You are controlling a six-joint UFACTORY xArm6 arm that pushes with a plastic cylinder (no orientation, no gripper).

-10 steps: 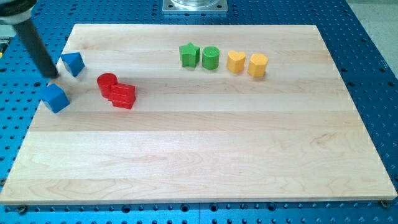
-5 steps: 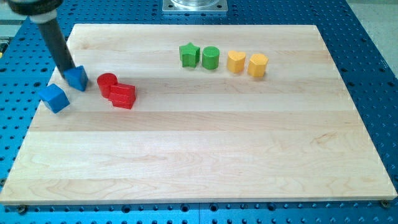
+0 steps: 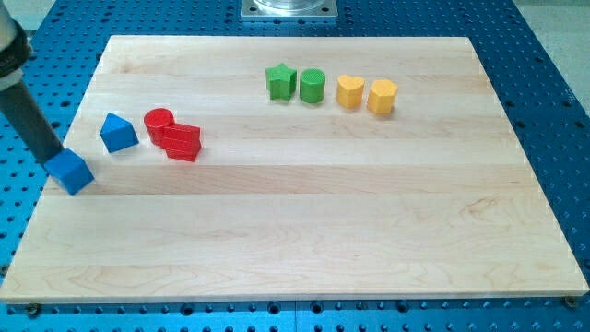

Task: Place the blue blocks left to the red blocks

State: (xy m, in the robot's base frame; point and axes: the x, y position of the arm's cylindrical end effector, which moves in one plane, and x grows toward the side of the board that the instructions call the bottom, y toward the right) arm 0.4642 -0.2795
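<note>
Two blue blocks lie at the board's left side: a house-shaped blue block (image 3: 118, 133) and a blue cube (image 3: 71, 171) lower left of it, at the board's left edge. Two red blocks touch each other just right of the house-shaped one: a red cylinder (image 3: 159, 123) and a squarer red block (image 3: 182, 143). My rod comes down from the view's upper left, and my tip (image 3: 50, 157) rests against the upper left side of the blue cube.
A green star-like block (image 3: 280, 81) and a green cylinder (image 3: 312, 85) stand at the top middle of the wooden board (image 3: 304, 221). A yellow heart-like block (image 3: 349, 91) and a yellow hexagonal block (image 3: 383, 96) stand right of them.
My tip pushed the house-shaped blue block down and right toward the red blocks, then swung left. The blue cube has slid down and left, to the board's edge.
</note>
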